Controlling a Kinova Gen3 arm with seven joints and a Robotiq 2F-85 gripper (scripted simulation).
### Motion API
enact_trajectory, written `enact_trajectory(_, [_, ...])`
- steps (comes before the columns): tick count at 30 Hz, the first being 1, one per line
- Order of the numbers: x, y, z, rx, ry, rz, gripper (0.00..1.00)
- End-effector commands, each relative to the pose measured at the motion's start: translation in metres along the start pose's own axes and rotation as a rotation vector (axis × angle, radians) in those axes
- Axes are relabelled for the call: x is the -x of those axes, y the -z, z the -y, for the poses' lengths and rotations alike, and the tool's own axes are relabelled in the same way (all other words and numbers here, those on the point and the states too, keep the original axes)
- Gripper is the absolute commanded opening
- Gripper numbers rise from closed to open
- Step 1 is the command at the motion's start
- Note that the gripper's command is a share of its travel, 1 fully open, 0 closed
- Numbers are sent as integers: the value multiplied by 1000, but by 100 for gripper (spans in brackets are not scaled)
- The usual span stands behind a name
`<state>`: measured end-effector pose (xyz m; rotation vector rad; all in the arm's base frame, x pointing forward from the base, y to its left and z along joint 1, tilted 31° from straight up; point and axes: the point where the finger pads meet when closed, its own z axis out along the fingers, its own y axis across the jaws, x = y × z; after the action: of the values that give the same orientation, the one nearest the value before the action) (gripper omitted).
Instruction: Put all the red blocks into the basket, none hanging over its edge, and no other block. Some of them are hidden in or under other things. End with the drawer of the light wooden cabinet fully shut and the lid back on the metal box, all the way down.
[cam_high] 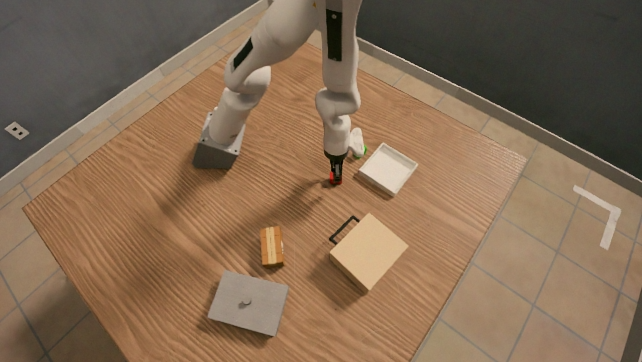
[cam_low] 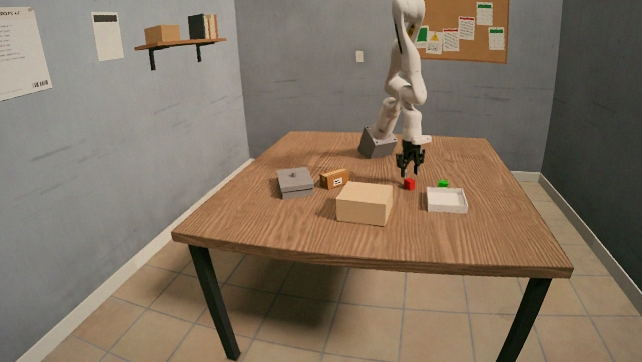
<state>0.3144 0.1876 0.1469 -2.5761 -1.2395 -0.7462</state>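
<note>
A red block lies on the table left of the white basket; it also shows in the overhead view. My gripper hangs just above the red block, open, fingers pointing down, not touching it. In the overhead view the gripper partly covers the block. The basket is empty. The light wooden cabinet has its drawer shut, black handle toward the arm. The grey metal box has its lid on, with a small knob.
A green block lies just behind the basket. A small brown cardboard box lies between the metal box and the cabinet. The arm's grey base stands at the far side of the table.
</note>
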Motion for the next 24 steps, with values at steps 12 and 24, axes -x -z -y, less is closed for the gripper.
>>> enact_trajectory(12, [3, -4, -1, 2, -2, 3, 70])
enact_trajectory(24, [2, -15, 1, -1, 1, 1, 70])
